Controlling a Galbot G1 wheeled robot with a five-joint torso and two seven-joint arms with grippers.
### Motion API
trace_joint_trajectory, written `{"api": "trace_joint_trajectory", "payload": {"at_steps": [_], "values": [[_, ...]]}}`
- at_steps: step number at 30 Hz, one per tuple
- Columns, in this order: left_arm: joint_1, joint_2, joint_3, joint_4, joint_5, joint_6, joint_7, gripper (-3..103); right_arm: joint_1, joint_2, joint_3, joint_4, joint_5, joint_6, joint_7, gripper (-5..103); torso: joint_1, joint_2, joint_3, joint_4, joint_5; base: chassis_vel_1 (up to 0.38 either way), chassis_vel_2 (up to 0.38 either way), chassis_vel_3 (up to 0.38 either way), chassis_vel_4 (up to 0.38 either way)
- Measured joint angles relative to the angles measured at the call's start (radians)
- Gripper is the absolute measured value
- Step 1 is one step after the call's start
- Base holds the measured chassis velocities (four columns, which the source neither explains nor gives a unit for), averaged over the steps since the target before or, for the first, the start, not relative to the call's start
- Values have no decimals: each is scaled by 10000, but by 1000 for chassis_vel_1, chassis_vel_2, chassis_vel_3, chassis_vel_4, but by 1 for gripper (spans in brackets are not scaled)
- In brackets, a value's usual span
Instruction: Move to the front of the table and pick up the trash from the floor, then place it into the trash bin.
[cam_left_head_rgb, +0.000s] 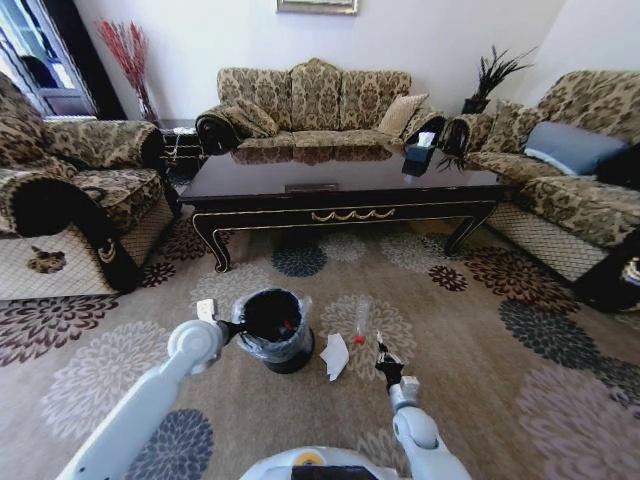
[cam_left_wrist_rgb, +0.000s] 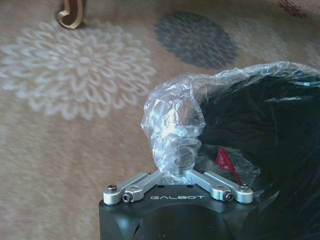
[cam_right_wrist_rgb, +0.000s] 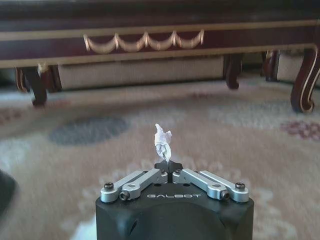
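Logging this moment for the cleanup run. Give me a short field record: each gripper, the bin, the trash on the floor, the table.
left gripper: shut on the trash bin's liner at the rim
right gripper: shut on a small white scrap, held above the carpet
trash bin: upright on the carpet, something red inside
crumpled paper: on the carpet beside the bin
plastic bottle: lying on the carpet, red cap
table: ahead, beyond the trash

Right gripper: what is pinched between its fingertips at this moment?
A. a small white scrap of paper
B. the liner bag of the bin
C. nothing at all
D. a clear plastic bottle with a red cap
A. In the right wrist view the right gripper is shut on a small white scrap that sticks up from its tips, while the bottle lies on the carpet.
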Motion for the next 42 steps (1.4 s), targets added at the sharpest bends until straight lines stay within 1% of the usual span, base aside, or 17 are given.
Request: {"api": "trace_joint_trajectory", "payload": {"at_steps": [1,6,7,9,11,15,16,19,25,31,32,33,37,38,39,40,42], "values": [[0,0,0,0,0,0,0,0,0,0,0,0,0,0,0,0,0,0,0,0,0,0,0,0,0],[-276,-132,867,-58,14,-1,-222,0,-817,-33,-11,2170,-9,-114,33,0,0,1,0,2,0,0,0,0,0],[-276,-132,867,-58,14,-1,-222,0,-817,-33,-11,2170,-9,-114,33,0,0,1,0,2,0,0,0,0,0],[-455,-143,1290,-75,35,-1,-311,0,-1198,-33,-152,3073,-79,-192,37,0,0,0,0,0,0,0,0,0,0],[-519,-163,1442,-78,54,-1,-352,0,-1351,-33,-242,3365,-160,-200,38,0,0,0,0,1,0,0,0,0,0],[-728,-255,2009,-87,190,0,-484,0,-2056,-2,-802,4389,-813,-145,-90,0,-1,0,0,0,0,0,0,0,0],[-728,-255,2009,-87,190,0,-484,0,-2056,-2,-802,4389,-813,-145,-90,0,-1,0,0,0,0,0,0,0,0],[-798,-393,2291,-122,256,2,-555,0,-2503,14,-1223,4730,-1496,21,-301,0,0,0,-1,0,-1,0,0,0,0],[-770,-640,2708,-235,428,0,-599,0,-2868,123,-1802,4746,-2183,143,-397,0,0,0,0,1,0,0,0,0,0],[-588,-734,2915,-360,568,4,-612,0,-2991,267,-2056,4619,-2468,191,-407,0,0,1,0,1,-1,0,0,0,0],[-575,-706,2914,-375,575,5,-614,0,-2992,267,-2055,4612,-2481,191,-406,-3,0,0,0,1,-2,0,0,0,0],[-575,-706,2914,-375,575,5,-614,0,-2992,267,-2055,4612,-2481,191,-406,-3,0,0,0,1,-2,0,0,0,0],[-577,-592,2856,-445,542,6,-614,0,-3012,258,-2036,4570,-2501,187,-421,18,-1,0,0,1,0,0,0,0,0],[-577,-592,2856,-445,542,6,-614,0,-3012,258,-2036,4570,-2501,187,-421,18,-1,0,0,1,0,0,0,0,0],[-577,-574,2845,-458,531,8,-613,0,-3028,278,-2063,4545,-2533,185,-425,24,0,0,0,1,-1,0,0,0,0],[-577,-562,2835,-465,523,9,-614,0,-3042,301,-2103,4528,-2566,184,-428,24,0,0,0,1,-1,0,0,0,0],[-574,-537,2812,-476,511,11,-614,0,-3059,346,-2176,4504,-2630,183,-430,34,0,1,0,1,-1,0,0,0,0]]}}
